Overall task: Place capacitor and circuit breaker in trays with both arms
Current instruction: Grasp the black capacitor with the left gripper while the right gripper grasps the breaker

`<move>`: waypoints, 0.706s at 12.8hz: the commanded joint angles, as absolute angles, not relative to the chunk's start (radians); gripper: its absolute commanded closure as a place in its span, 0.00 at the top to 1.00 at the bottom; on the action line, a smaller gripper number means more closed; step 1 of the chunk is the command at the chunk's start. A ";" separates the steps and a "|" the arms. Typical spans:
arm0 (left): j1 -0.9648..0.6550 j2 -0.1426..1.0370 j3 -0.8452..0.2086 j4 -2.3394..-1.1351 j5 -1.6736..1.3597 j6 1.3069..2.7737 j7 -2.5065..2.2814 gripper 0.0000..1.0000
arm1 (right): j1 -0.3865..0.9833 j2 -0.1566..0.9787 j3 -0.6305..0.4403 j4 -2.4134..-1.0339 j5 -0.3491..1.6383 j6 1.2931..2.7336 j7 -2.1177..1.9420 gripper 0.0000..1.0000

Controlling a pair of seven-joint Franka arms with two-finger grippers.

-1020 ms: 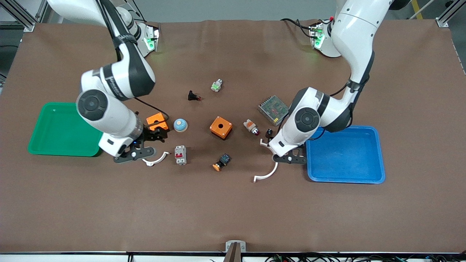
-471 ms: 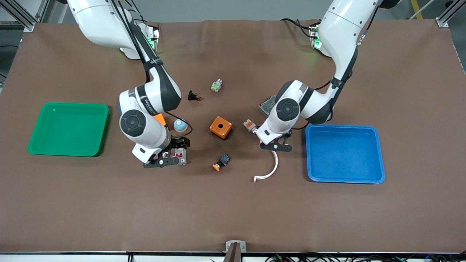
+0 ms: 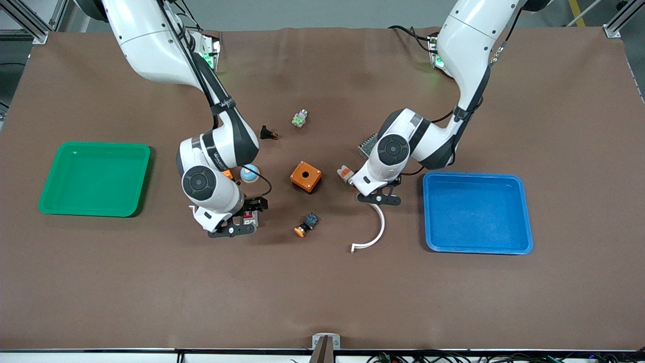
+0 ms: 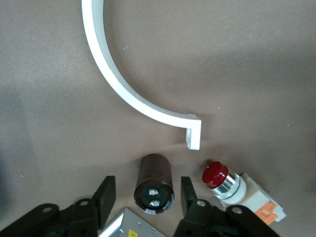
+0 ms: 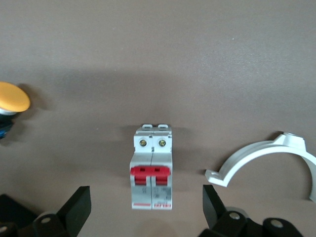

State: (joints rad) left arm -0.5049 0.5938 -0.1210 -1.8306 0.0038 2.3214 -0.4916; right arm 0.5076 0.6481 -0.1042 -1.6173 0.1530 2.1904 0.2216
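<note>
While both grippers hover | brown table (image 3: 322, 292) | grey floor edge (image 3: 312, 12)

Little can be read here. The right arm (image 3: 221, 146) carries a short white word — a maker's mark, it seems — along its dark wrist band, too small to spell out. The circuit breaker (image 5: 151, 168) has fine print below its red levers and a thin red strip with marking at its lower edge — none of it legible. A corner of a yellow label (image 4: 132, 232) shows on a grey metal part at the edge of the left wrist view, its characters unreadable. No numbers or signs can be made out on the bench (image 3: 322, 292).
</note>
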 commanded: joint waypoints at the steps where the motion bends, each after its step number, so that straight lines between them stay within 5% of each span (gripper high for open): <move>1: -0.515 0.569 -0.115 -1.862 0.005 2.338 -0.503 0.52 | 0.515 0.682 -0.110 -1.594 0.175 2.201 0.227 1.00; 4: -0.522 0.575 -0.115 -1.859 0.005 2.338 -0.503 0.41 | 0.518 0.707 -0.110 -1.594 0.175 2.226 0.227 1.00; 6: -0.522 0.575 -0.114 -1.842 0.006 2.336 -0.502 0.24 | 0.517 0.712 -0.109 -1.595 0.178 2.226 0.230 0.94; 9: -0.462 0.526 -0.104 -1.839 0.012 2.329 -0.491 0.04 | 0.515 0.719 -0.109 -1.594 0.179 2.223 0.232 0.44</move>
State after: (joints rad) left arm -0.5038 0.5865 -0.1107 -1.8251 0.0038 2.3323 -0.4916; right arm 0.5098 0.7064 -0.1035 -1.6151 0.1537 2.2266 0.2236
